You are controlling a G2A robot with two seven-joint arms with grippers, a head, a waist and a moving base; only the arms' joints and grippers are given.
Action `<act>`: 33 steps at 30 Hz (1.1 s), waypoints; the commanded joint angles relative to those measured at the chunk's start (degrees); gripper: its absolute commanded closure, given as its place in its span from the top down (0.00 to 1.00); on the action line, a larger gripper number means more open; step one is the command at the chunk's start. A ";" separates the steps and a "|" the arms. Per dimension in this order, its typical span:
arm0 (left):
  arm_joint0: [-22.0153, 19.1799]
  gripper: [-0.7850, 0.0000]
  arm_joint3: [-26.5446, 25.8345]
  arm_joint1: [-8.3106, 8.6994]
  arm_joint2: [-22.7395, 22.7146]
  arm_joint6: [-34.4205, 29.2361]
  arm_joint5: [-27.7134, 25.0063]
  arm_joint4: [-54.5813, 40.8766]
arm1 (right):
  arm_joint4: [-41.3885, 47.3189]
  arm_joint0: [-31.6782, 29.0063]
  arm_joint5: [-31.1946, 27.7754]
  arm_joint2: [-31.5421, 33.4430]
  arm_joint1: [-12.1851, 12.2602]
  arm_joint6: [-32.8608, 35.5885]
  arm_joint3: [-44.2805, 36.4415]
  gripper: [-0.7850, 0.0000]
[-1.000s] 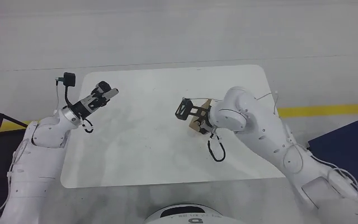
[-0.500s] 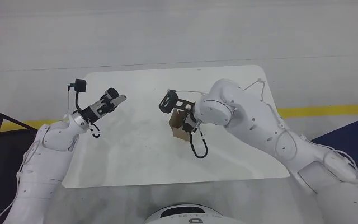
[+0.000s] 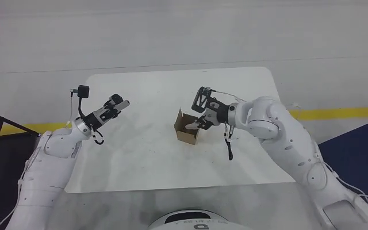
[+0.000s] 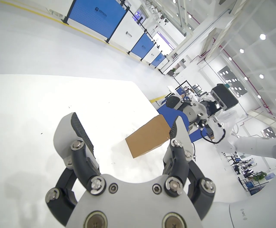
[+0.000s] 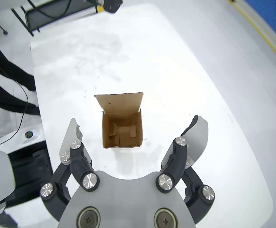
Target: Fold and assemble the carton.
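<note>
A small brown carton (image 3: pixel 187 128) stands upright near the middle of the white table (image 3: pixel 144 167), its top open and one lid flap sticking up. The right wrist view looks down into the carton (image 5: pixel 122 130), where folded bottom flaps show. My right gripper (image 3: pixel 201 121) hovers just right of it, open, with nothing between its fingers (image 5: pixel 138 127). At the table's left side my left gripper (image 3: pixel 119 103) is open and empty, pointing toward the carton (image 4: pixel 148 138) from well away (image 4: pixel 127 127).
The table top around the carton is bare white surface with faint scuff marks. A yellow floor line (image 3: pixel 328 113) runs past the table's right edge. Blue partition panels (image 4: pixel 97 19) stand in the hall far behind.
My right gripper set the carton down upright mid-table, let go of it and drew back to the right. The left arm shifted only slightly.
</note>
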 commanded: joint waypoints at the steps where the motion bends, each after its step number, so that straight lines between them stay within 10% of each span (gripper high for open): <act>1: -0.01 1.00 -0.02 0.00 -0.01 0.07 0.00 0.09 | 0.24 1.18 0.61 -0.96 -0.06 3.83 -0.06 1.00; 21: -0.01 1.00 -0.02 0.00 -0.01 0.07 0.00 0.09 | -2.16 6.56 -13.77 -9.47 -1.97 -2.52 16.30 1.00; 33: -0.01 1.00 -0.02 0.00 -0.01 0.07 0.00 0.09 | -8.19 6.57 -8.93 -12.24 -3.10 -6.94 17.23 0.54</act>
